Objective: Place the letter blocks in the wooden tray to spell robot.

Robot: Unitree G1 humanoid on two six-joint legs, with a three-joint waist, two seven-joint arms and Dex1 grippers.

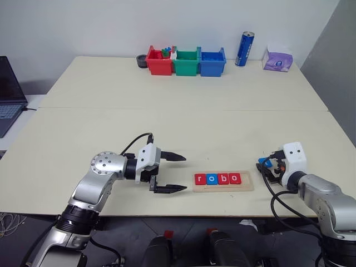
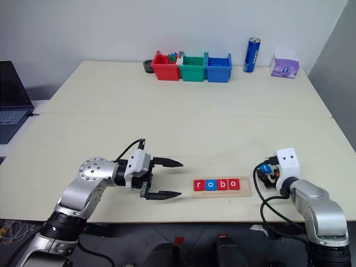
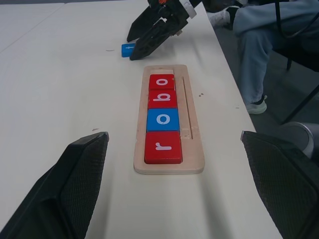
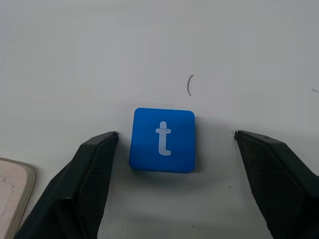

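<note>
The wooden tray (image 1: 222, 188) lies near the table's front edge. It holds four letter blocks in a row: red r (image 1: 200, 179), blue o (image 1: 211, 179), red b (image 1: 223, 178) and red o (image 1: 235, 178). The tray's right end slot is bare. A blue t block (image 4: 162, 139) lies flat on the table just right of the tray. My right gripper (image 4: 175, 133) is open above it, one finger on each side, neither touching the block. My left gripper (image 1: 186, 173) stands open left of the tray, pointing toward it, with nothing between its fingers.
Red (image 1: 160, 61), green (image 1: 186, 62) and blue (image 1: 212, 62) bins stand at the table's far edge, with a blue can (image 1: 245, 49) and a purple tissue pack (image 1: 277, 58) to their right. A laptop (image 1: 8, 89) sits at the far left. A seated person's legs (image 3: 259, 40) are beyond the table's edge.
</note>
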